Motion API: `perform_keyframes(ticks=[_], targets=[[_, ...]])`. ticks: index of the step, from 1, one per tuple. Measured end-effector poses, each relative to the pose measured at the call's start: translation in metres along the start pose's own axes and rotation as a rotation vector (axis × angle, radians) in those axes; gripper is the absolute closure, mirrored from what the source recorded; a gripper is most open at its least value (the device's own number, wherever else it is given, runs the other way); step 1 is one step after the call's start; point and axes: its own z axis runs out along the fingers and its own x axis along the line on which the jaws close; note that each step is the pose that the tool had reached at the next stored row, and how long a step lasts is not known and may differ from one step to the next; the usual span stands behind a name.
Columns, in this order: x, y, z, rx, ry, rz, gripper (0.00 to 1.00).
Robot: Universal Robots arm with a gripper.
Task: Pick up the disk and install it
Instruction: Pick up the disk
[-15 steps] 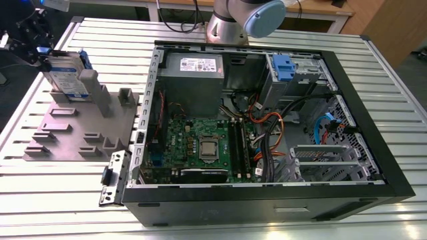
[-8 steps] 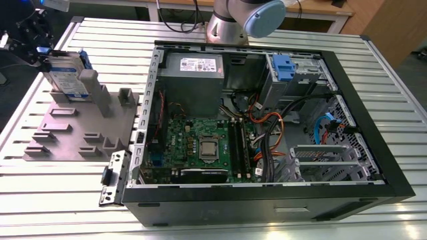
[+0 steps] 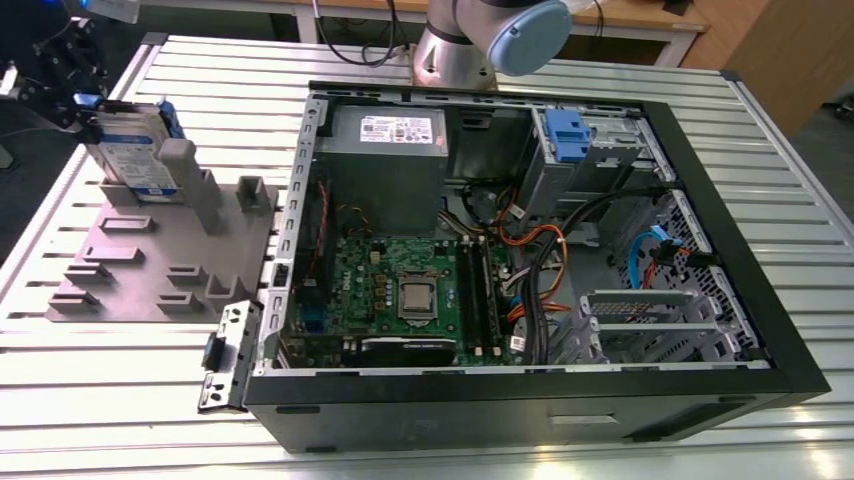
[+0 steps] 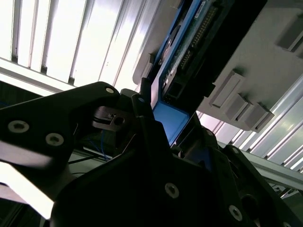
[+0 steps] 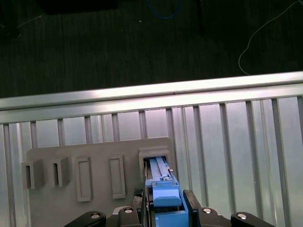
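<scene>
Black gripper (image 5: 165,204) clamped shut on silver blue-framed disk (image 3: 134,150), upright in corner slot of grey plastic fixture block (image 3: 147,275); grey posts (image 3: 203,205) crowded alongside; open black computer case (image 3: 787,330) just beside fixture block

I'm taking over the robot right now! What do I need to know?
End effector: at the top edge of the disk, over its blue carrier. It is gripping the carrier.
Disk: stands upright in a slot of the grey fixture, to the exterior view's left of the open computer case.
Done: the end effector is at the disk.
Left: the disk is not yet lifted out of its slot and not yet installed in the case.
</scene>
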Motion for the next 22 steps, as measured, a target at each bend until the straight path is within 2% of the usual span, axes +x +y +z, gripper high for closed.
perform_keyframes(ticks=[9,11,12,22], targets=[[-0.0002,0.0000,0.0000,-0.0001,0.0001,0.000,0.55],[-0.0002,0.0000,-0.0001,-0.0002,0.0001,0.000,0.56],[-0.0002,0.0000,-0.0001,-0.0002,0.0001,0.000,0.62],[-0.0004,0.0000,0.0000,0.0000,0.0000,0.000,0.63]])
